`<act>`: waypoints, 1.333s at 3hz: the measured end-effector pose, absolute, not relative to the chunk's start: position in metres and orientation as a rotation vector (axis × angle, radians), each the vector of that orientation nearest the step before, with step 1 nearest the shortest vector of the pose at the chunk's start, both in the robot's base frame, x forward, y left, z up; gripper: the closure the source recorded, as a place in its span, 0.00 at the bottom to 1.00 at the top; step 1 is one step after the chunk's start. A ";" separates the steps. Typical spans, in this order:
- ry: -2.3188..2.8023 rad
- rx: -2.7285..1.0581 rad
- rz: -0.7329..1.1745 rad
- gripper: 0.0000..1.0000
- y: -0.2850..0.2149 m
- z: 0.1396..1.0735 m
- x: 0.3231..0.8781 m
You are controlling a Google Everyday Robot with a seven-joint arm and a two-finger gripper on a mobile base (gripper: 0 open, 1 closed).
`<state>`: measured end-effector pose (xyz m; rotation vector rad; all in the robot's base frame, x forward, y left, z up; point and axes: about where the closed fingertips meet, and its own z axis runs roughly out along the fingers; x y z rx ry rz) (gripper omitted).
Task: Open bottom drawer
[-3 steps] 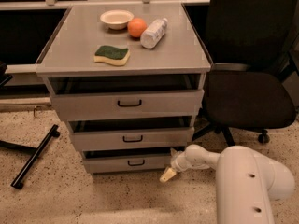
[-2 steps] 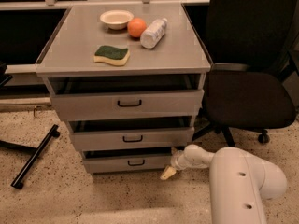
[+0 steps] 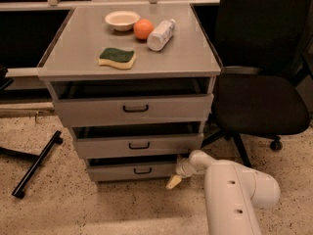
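The grey cabinet has three drawers. The bottom drawer [image 3: 132, 171] has the least tall front and a small black bar handle [image 3: 142, 171]; it stands out only slightly from the frame. My white arm reaches in from the lower right. My gripper [image 3: 174, 181] is low at the bottom drawer's right front corner, near the floor, to the right of the handle and apart from it.
The middle drawer [image 3: 139, 145] and top drawer [image 3: 134, 109] stand slightly pulled out. On the cabinet top lie a sponge [image 3: 117, 58], a bowl [image 3: 122, 19], an orange [image 3: 144, 29] and a bottle [image 3: 161, 34]. A black office chair [image 3: 259, 102] stands right. A black bar [image 3: 36, 164] lies on the floor at left.
My arm has shifted a little to the left in view, its white body now filling less of the lower right. The gripper stays by the bottom drawer's right corner. The drawers have not moved.
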<state>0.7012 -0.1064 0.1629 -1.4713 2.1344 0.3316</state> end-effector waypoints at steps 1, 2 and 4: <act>2.139 -1.474 0.339 0.00 -0.107 0.166 0.700; 2.185 -1.521 0.434 0.00 -0.110 0.172 0.670; 2.200 -1.601 0.589 0.00 -0.102 0.185 0.602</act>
